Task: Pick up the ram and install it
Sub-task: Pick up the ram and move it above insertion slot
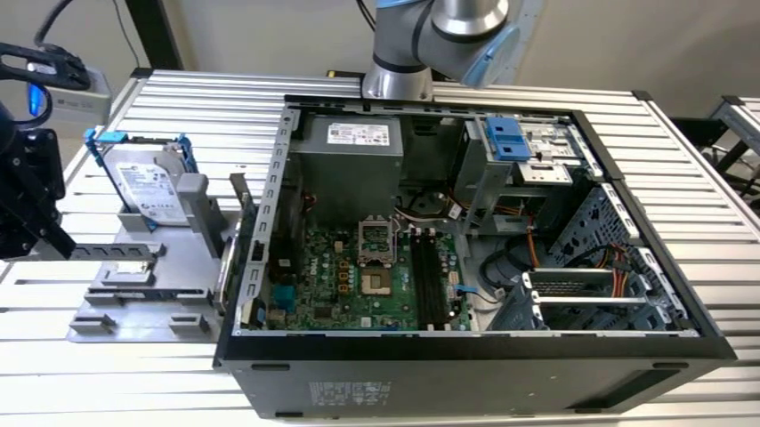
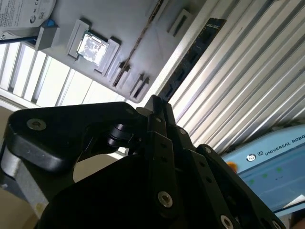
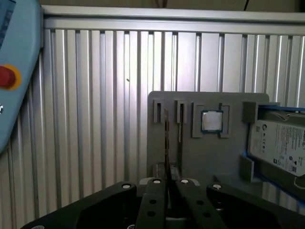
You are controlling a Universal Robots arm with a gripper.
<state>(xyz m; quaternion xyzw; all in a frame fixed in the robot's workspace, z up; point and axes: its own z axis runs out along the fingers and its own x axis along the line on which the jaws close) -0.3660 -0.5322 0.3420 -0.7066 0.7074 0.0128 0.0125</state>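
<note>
Exterior view high over computer case [image 1: 475, 356]; both wrist views behind the hand [image 3: 169, 180] [image 2: 155, 104], sharing grey holder [image 3: 209, 157] [image 2: 119, 19].

Open computer case [image 1: 475, 374]; hard drive [image 1: 149, 185] alongside

You find the upper edge of one ram [image 3: 166, 138] stick uncovered where it stands on edge in the grey holder [image 3: 209, 157], with another held in the pincer [image 3: 167, 183]. The processor [image 3: 212, 120] lies low near it; the hard drive [image 3: 281, 143] rises taller past that. Bare worktop [image 3: 95, 119] spreads beyond. On the exterior view's right of the holder the computer case [image 1: 475, 374] wall rises; its memory slots [image 1: 433, 276] lie open from above, cables [image 1: 430, 205] crowding their far end.
</note>
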